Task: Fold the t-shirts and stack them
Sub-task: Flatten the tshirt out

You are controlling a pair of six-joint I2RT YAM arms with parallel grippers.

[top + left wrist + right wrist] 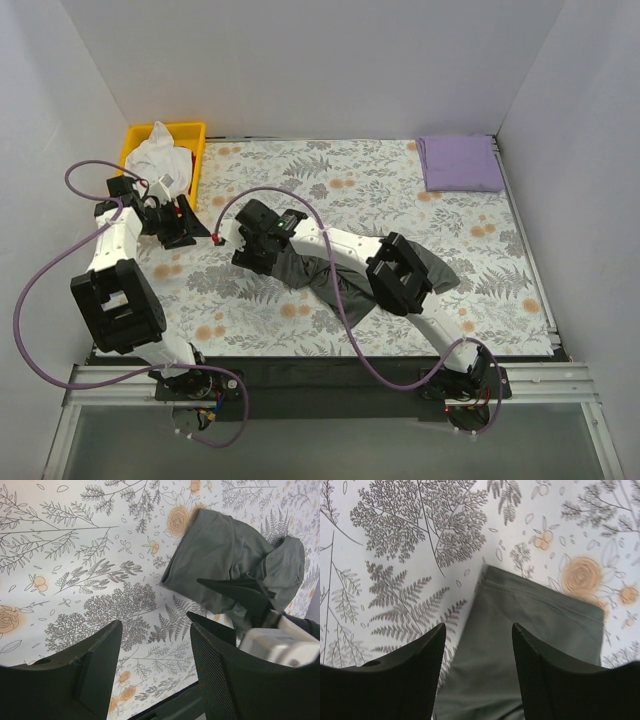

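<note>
The dark charcoal grey t-shirt [305,272] lies crumpled on the floral tablecloth, running from the middle to the right under my right arm. It also shows in the left wrist view [215,550] and the right wrist view [530,625]. My right gripper [252,250] [478,627] is open, its jaws straddling the shirt's hemmed left end just above the cloth. My left gripper [190,232] [155,622] is open and empty over bare tablecloth, left of the shirt. The lavender purple t-shirt [460,163] lies folded at the back right corner.
A yellow bin [190,132] with a white cloth [163,160] in it stands at the back left, just behind my left gripper. The floral tablecloth [350,180] covers the table. White walls close in three sides. Purple cables loop by both arms.
</note>
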